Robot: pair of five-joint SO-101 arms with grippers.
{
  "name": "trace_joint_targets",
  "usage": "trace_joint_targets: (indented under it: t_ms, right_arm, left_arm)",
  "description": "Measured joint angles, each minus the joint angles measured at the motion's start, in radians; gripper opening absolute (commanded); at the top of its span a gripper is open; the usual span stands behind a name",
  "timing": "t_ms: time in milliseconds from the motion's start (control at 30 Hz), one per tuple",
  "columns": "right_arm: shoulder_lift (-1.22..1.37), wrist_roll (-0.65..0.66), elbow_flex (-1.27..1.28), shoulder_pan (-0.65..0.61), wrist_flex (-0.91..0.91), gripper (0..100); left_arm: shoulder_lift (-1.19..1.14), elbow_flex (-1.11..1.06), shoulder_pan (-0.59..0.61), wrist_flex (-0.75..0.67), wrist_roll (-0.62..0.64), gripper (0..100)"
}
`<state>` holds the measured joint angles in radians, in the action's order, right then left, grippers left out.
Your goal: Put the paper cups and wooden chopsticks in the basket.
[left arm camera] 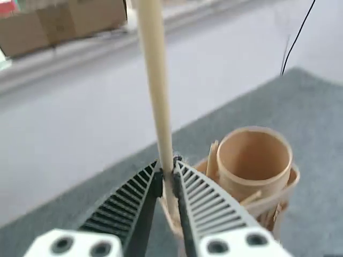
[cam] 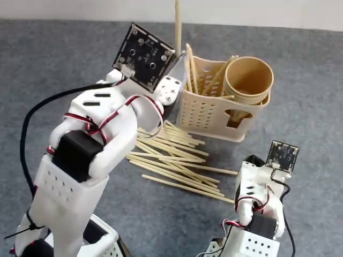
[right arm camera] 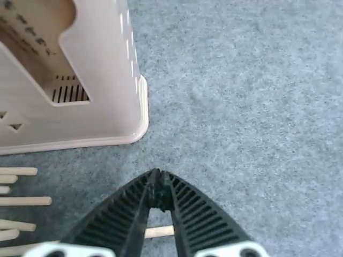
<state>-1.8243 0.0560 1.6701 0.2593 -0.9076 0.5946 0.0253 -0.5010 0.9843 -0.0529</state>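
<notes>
**One chopstick held over a part-filled basket**

High view: The basket (cam: 206,115) stands on the grey bench (cam: 53,64), one basket in all. In its right part sits a nested stack of paper cups (cam: 249,80), mouth up; at least two rims show, and the exact count cannot be told. Its left part holds a handful of basket chopsticks (cam: 194,72), leaning at different angles. The loose pile (cam: 171,160) of chopsticks lies flat on the bench just in front of the basket, well over a dozen, overlapping too much to count. The left arm (cam: 96,144) rises beside the basket's left wall, with the upright chopstick (cam: 177,21) sticking up above it. The right arm (cam: 260,198) sits low near the pile's right end.

Left wrist view: The left gripper (left arm camera: 167,179) is clamped on the upright chopstick, one stick, held near its lower part. Past the fingers the top cup stands open and empty inside the basket, with stick ends beside it. A cardboard box (left arm camera: 64,19) lies far behind.

Right wrist view: The right gripper (right arm camera: 159,190) hangs over the bench near a basket corner, its fingers pressed together with nothing between them. Several chopstick ends (right arm camera: 21,201) lie to one side, and one more passes beneath the fingers.
</notes>
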Motion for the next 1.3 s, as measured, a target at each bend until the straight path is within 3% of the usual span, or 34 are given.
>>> trace_joint_targets:
  t_ms: [200,733,867,1033,1300]
  right_arm:
    - [0.000,0.000,0.000,0.000,0.000,1.4]
    - [0.000,0.000,0.000,0.000,0.000,1.4]
    - [0.000,0.000,0.000,0.000,0.000,1.4]
    - [0.000,0.000,0.000,0.000,0.000,1.4]
    - [0.000,0.000,0.000,0.000,0.000,1.4]
  left_arm:
    - [0.002,-0.094,-0.035,-0.207,0.000,1]
    - [-0.008,-0.468,-0.038,-0.582,0.000,1]
    - [-0.098,-0.468,-0.035,-0.597,0.000,2]
    - [-0.229,-0.413,-0.021,-0.568,0.000,13]
    - [-0.256,-0.203,-0.011,-0.255,0.000,13]
